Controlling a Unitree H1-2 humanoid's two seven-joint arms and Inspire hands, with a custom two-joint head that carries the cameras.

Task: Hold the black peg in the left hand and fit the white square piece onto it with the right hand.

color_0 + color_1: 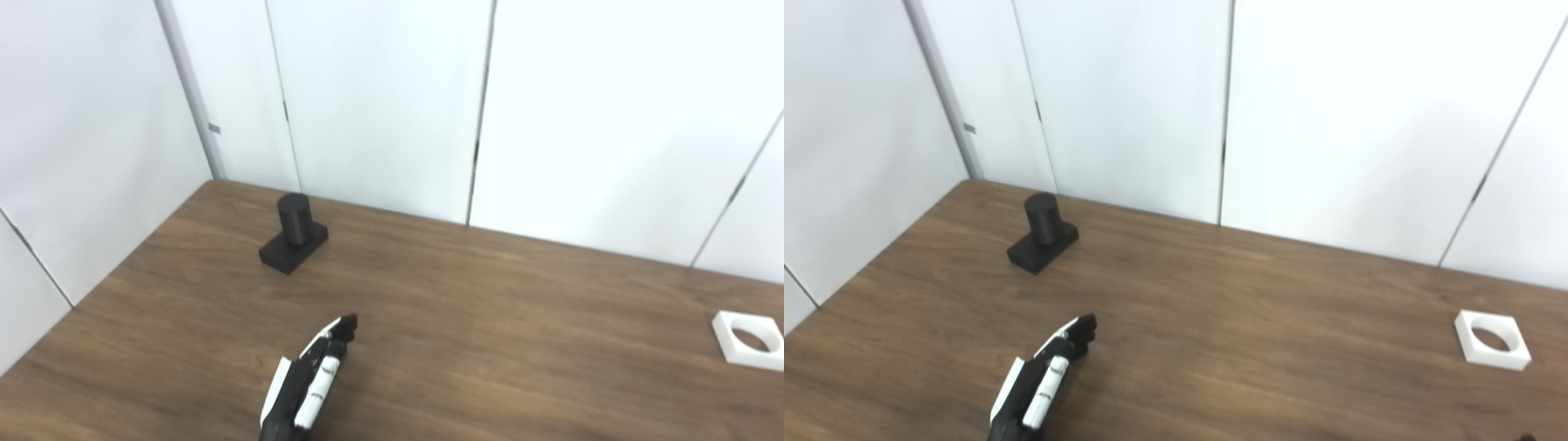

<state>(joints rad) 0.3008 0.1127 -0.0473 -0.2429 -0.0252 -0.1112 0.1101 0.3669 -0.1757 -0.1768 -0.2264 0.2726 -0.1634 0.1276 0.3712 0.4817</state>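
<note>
The black peg (294, 219) is a short upright cylinder on a black oblong base, standing on the wooden table (490, 318) at the far left near the wall corner. The white square piece (1494, 360), with a round hole through it, lies flat at the table's right edge. My left hand (309, 383) comes in from the bottom, low over the table, with its fingers stretched forward and holding nothing. It is well short of the peg, nearer to me and slightly to the right. Only a dark tip of my right hand is in view, at the bottom right.
White wall panels (380, 104) close off the table at the back and along the left side. Bare wood lies between the peg and the white piece.
</note>
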